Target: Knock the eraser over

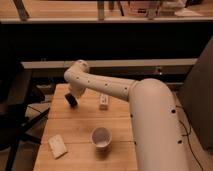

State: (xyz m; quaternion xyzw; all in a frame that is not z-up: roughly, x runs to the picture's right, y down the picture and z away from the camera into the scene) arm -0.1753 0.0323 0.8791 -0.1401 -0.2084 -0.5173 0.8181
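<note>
The eraser (72, 102) is a small black block at the far left of the wooden table (75, 125). It leans tilted rather than upright. My white arm reaches in from the right, bends at the back and comes down on it. The gripper (74, 96) is at the arm's end, directly above and against the eraser. Its dark tip merges with the block, so I cannot separate the two.
A white cup (100, 136) stands upright near the table's front middle. A flat pale pad (57, 145) lies at the front left. A small white box (103, 101) lies behind the cup, under my arm. A dark chair (15, 115) stands to the left of the table.
</note>
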